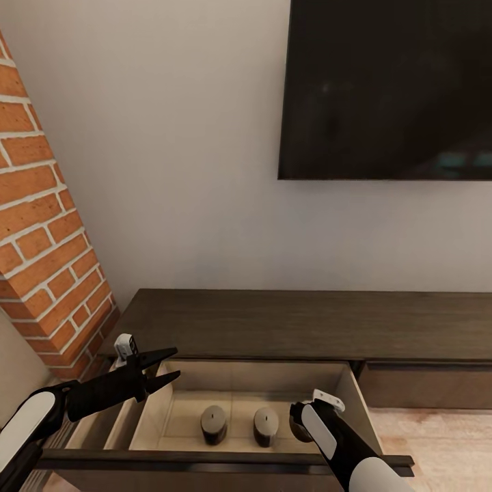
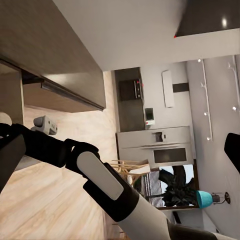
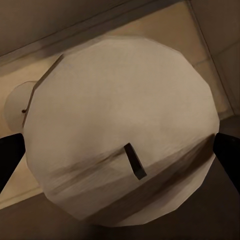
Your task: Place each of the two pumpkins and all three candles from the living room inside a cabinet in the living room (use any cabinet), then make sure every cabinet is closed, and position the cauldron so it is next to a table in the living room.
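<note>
Inside the open drawer [image 1: 232,396] of the low dark cabinet [image 1: 301,321], under the wall screen [image 1: 386,89]: two candles [image 1: 214,424] standing upright side by side near the drawer's front edge, slightly apart. Just beside the second of them, toward the drawer's far side wall, the right gripper [image 1: 298,421] lowered into the drawer with a third candle [image 3: 120,130] between its fingers [image 3: 10,160], wick [image 3: 135,161] up, seen close in the right wrist view. Fingers spread only as wide as the candle's body, one on each side; whether pressing or just released, impossible to tell. Over the drawer's other side wall, nearest the brick fireplace [image 1: 41,225], the left gripper [image 1: 164,365] hanging with fingers parted, holding nothing.

Probably the set-down of the last candle. Best done by lowering until the base sits flat on the drawer floor, opening wide before lifting, then rising straight up to avoid tipping it or nudging its neighbour. Worth keeping the forearm off the drawer's front edge on the way out.
</note>
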You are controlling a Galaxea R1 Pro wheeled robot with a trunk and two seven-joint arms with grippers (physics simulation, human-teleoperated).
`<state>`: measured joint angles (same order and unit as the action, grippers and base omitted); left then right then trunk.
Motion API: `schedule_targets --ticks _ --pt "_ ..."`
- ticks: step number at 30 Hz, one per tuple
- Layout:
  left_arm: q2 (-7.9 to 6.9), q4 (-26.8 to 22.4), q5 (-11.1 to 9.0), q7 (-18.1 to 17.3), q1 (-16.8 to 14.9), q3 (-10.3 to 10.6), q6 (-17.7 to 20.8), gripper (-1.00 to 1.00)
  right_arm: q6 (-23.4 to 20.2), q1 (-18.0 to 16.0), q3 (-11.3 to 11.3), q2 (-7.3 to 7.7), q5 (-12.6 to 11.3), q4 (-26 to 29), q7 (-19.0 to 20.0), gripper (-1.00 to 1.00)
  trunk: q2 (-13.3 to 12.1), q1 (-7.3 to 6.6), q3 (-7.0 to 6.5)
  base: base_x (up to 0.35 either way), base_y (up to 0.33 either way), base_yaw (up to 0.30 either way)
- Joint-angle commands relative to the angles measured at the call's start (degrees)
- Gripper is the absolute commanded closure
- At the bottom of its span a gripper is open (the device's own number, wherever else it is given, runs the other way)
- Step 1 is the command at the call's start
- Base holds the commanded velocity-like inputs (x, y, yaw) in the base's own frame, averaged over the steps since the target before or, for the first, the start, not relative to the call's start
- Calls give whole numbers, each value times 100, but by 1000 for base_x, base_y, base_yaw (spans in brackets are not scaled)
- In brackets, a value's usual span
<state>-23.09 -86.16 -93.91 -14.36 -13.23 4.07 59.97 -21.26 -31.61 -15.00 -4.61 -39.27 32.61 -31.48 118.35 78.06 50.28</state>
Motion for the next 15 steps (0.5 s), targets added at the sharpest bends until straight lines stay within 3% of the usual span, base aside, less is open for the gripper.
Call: schedule_targets --ticks 1,7,15 --pt "-5 3 49 -58 -4 4 3 -100 -19 -3 -29 4 -37 9 -46 100 2 -1 5 0 0 0" --pt "-10 3 50 -58 -4 5 3 -100 -19 -4 -28 4 -37 9 -45 100 2 -1 5 7 0 0" --pt "-8 3 52 -58 -4 6 3 -100 -19 -3 -29 4 -37 9 -45 100 2 -1 5 113 -9 0"
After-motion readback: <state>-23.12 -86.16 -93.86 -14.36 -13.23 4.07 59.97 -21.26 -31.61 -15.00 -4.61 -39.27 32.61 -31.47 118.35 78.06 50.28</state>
